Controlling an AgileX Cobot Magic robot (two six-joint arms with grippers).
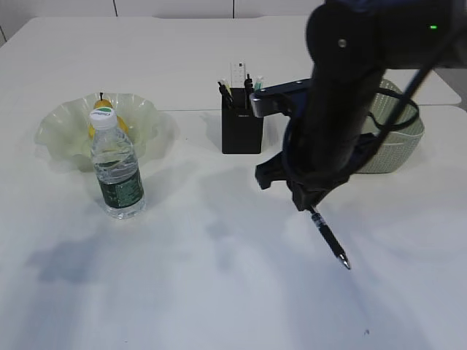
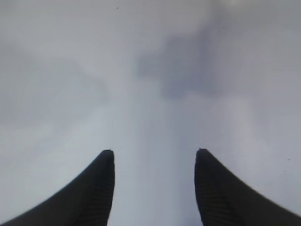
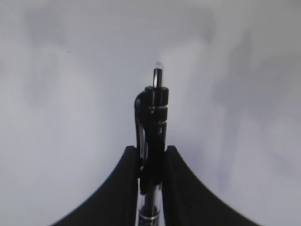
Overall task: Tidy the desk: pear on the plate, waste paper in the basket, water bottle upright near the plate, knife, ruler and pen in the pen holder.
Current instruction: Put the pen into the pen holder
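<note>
No readable text from my seat.
I see a dark green label on the water bottle point(image 1: 120, 191) and a ruler point(image 1: 238, 73) with markings, both too small to read.

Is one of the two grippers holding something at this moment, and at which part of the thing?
The right gripper holds a black pen with a clear barrel, clamped at its upper end just below the clicker. The left gripper is open and holds nothing.

The large plain white desk point(image 1: 219, 292) carries four things: a translucent pale green ruffled plate point(image 1: 66, 135) at ten o'clock, a clear plastic water bottle point(image 1: 117, 166) upright just before it, a matte black square pen holder point(image 1: 241, 131) at twelve, and a sage green perforated basket point(image 1: 398, 142) at two.
</note>
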